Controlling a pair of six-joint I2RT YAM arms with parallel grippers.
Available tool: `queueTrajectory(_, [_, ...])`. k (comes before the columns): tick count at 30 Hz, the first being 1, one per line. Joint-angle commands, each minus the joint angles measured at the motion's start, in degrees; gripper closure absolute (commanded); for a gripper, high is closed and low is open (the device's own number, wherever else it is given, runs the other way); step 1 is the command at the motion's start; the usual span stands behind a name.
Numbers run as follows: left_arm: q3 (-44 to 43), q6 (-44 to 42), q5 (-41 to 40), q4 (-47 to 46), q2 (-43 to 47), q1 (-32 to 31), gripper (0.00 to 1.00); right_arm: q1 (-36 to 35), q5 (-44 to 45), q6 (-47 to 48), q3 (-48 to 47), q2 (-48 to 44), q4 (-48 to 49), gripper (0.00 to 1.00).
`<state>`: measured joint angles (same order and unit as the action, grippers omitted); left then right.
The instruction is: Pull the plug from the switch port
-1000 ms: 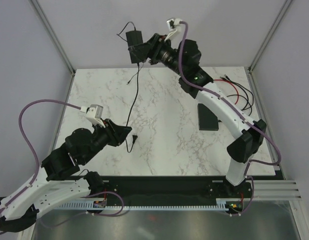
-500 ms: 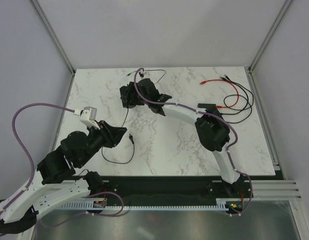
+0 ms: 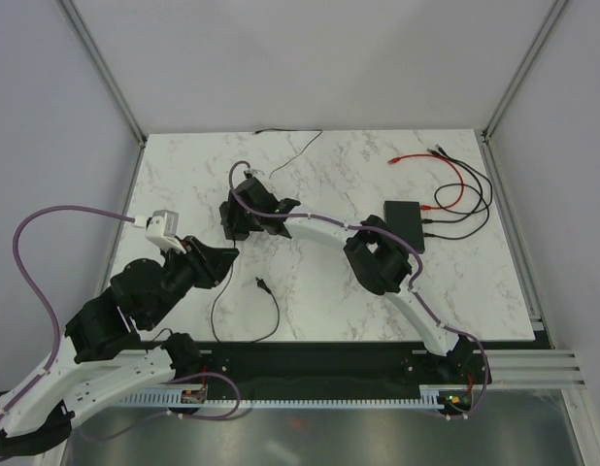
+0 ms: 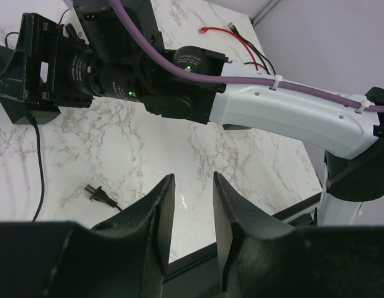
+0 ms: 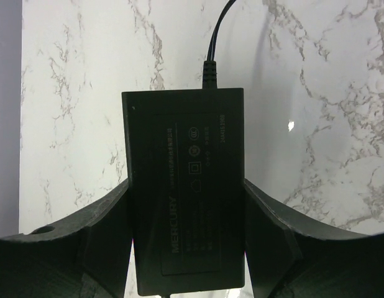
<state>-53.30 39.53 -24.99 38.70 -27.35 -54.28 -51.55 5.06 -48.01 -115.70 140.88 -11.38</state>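
Note:
The switch [image 3: 407,225] is a flat black box on the right of the marble table. Red and black leads [image 3: 453,199] run into its right edge; the port itself is too small to see. My right gripper [image 3: 236,216] is far from it, at the left middle, shut on a black power adapter [image 5: 186,186] marked MERCURY. The adapter's cord [image 5: 214,43] leaves its far end. My left gripper [image 4: 193,205] is open and empty, high over the near left of the table. A two-pin mains plug [image 3: 262,284] lies on the table below it [image 4: 96,194].
The adapter's black cord loops over the near table [image 3: 244,335]. A thin black wire [image 3: 290,146] lies at the back edge. Red and black leads [image 3: 446,170] coil at the back right. My right arm [image 3: 378,262] stretches low across the middle.
My right arm swung down from high at the back to the table's left middle, carrying the adapter. The cord and mains plug slid nearer. My left gripper drew back a little.

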Motion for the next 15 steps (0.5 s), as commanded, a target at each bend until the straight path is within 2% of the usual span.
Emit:
queueTrajectory(1, [-1.28, 2.74, -1.55, 0.41, 0.20, 0.05, 0.62, 0.40, 0.13, 2.03, -3.92, 0.54, -2.60, 0.72])
queueTrajectory(3, [-1.19, 2.83, -1.29, 0.50, -0.15, 0.05, 0.62, 0.22, -0.14, 3.18, -3.92, 0.10, -4.26, 0.63])
queueTrajectory(4, [-1.11, 2.83, -1.20, 0.41, -0.16, 0.05, 0.62, 0.31, 0.12, 4.84, -3.75, -0.42, -4.70, 0.55])
queueTrajectory(6, [-1.11, 2.84, -1.11, 0.41, -0.50, 0.05, 0.62, 0.31, 0.74, 6.52, -3.31, -1.48, -6.37, 0.47])
queueTrajectory(7, [-1.19, 2.75, -1.02, 0.50, -0.68, 0.05, 0.62, 0.40, 0.83, 7.66, -3.30, -2.70, -7.07, 0.40])
queueTrajectory(9, [-1.54, 2.66, -0.67, 0.41, -1.12, 0.05, 0.62, 0.40, 1.97, 10.73, -3.57, -4.90, -9.61, 0.37])
queueTrajectory(10, [-1.63, 2.66, -0.50, 0.33, -1.30, 0.05, 0.62, 0.31, 2.67, 11.61, -3.31, -5.87, -10.41, 0.30])
queueTrajectory(15, [-1.20, 3.27, 0.38, 0.24, -2.00, 0.05, 0.62, 1.45, 4.52, 16.88, -1.37, -12.63, -14.71, 0.14])
